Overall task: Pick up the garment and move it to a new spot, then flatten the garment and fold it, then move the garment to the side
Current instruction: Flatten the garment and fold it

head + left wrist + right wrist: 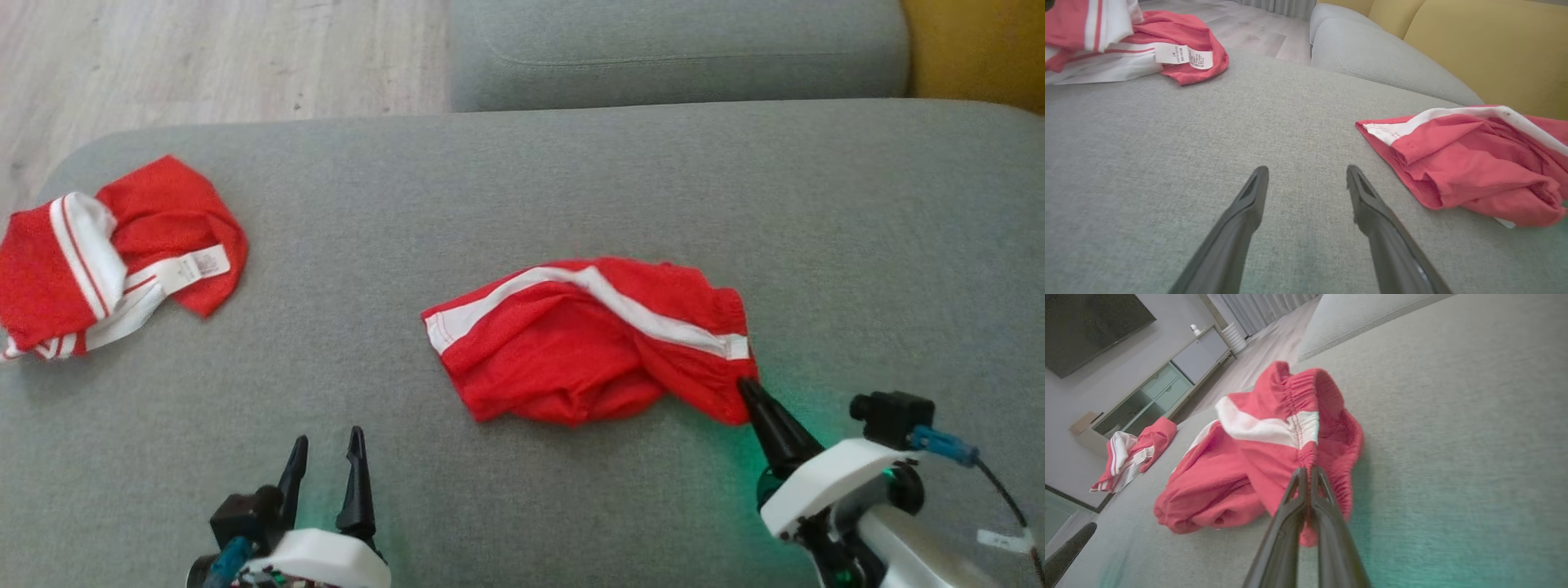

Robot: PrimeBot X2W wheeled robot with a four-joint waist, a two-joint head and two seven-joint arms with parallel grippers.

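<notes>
Crumpled red shorts with white stripe [588, 343], mid grey fabric sofa cushion [571, 180], right gripper [746, 390] fingers clamped on their waistband [1300, 396], left gripper [326, 447] fingers spread apart, another red-and-white garment [106, 253] far left.

On the grey sofa cushion [522, 188], the right gripper [744, 385] pinches the red shorts [571, 351] at their right edge; the left gripper [328, 437] rests apart, fingers spread.
</notes>
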